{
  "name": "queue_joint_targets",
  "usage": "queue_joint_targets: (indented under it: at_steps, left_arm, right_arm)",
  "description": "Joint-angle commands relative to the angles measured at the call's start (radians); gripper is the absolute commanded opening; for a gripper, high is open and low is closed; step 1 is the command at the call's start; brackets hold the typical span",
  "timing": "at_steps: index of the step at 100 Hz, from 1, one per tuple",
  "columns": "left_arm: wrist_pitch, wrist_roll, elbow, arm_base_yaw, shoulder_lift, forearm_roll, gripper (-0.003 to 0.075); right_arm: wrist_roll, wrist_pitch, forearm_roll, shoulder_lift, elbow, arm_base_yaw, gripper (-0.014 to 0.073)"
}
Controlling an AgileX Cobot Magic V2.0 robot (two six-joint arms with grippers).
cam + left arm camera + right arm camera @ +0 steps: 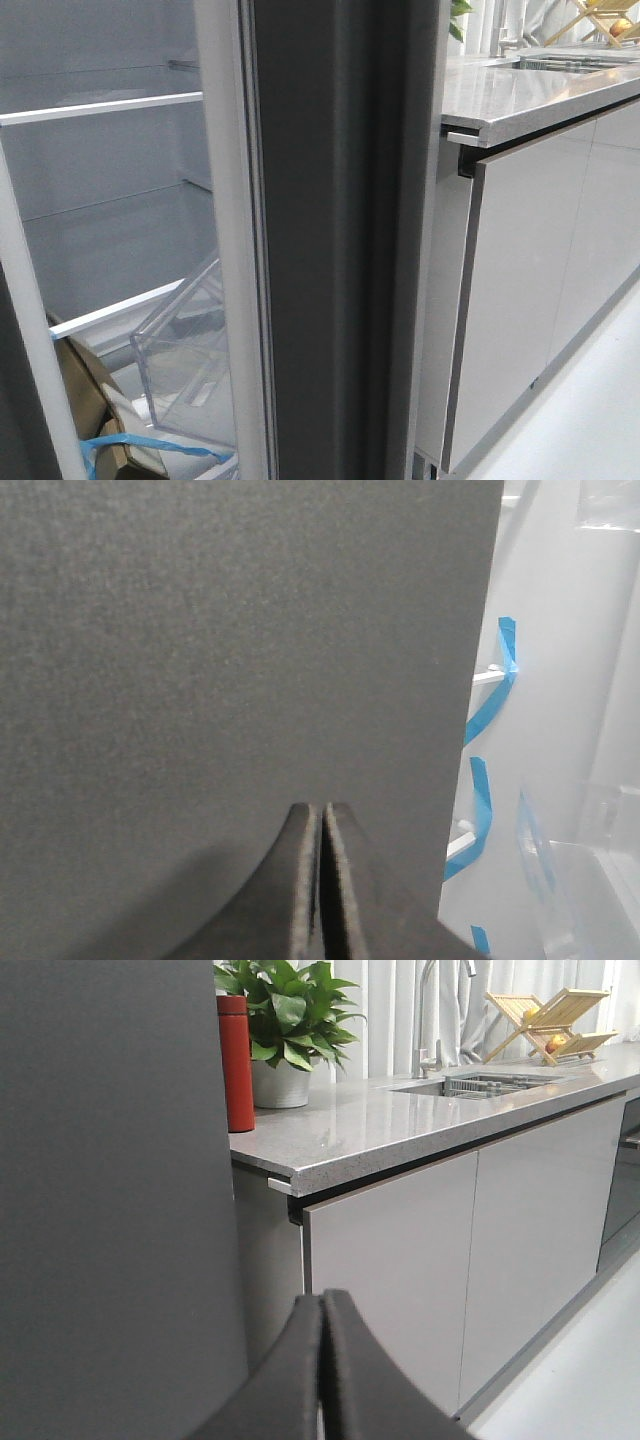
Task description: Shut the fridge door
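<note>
The fridge door (340, 240) stands open, its thick matte dark grey edge facing me in the front view, with the white gasket (225, 200) along its left side. In the left wrist view the door's flat face (230, 650) fills most of the picture. My left gripper (322, 812) is shut and empty, its tips close against that face. In the right wrist view the door (110, 1190) fills the left side. My right gripper (322, 1298) is shut and empty, just beside the door's edge. Neither gripper shows in the front view.
The fridge inside (100, 200) holds white shelves, a tilted clear drawer (190, 350) and blue tape (150, 445). Right of the door stands the counter (540, 100) with pale cabinet fronts (520, 290). On it are a red bottle (236, 1060), a plant (285, 1015) and a wooden rack (550, 1015).
</note>
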Motion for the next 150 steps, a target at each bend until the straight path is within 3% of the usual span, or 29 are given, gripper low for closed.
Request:
queue_joint_targets:
  at_steps: [1,122,150]
  left_arm:
    - [-0.077,-0.004,0.028,-0.008,0.019,-0.002,-0.0021]
    - [-0.077,-0.004,0.028,-0.008,0.019,-0.002,-0.0021]
    - [-0.077,-0.004,0.028,-0.008,0.019,-0.002,-0.0021]
  right_arm:
    - [-0.004,-0.074,-0.006,-0.012,0.012,-0.006,-0.0076]
    - [-0.001,-0.072,0.000,-0.012,0.010,-0.006,-0.0076]
    - [-0.001,-0.086,0.000,0.151,-0.204,0.053,-0.0076]
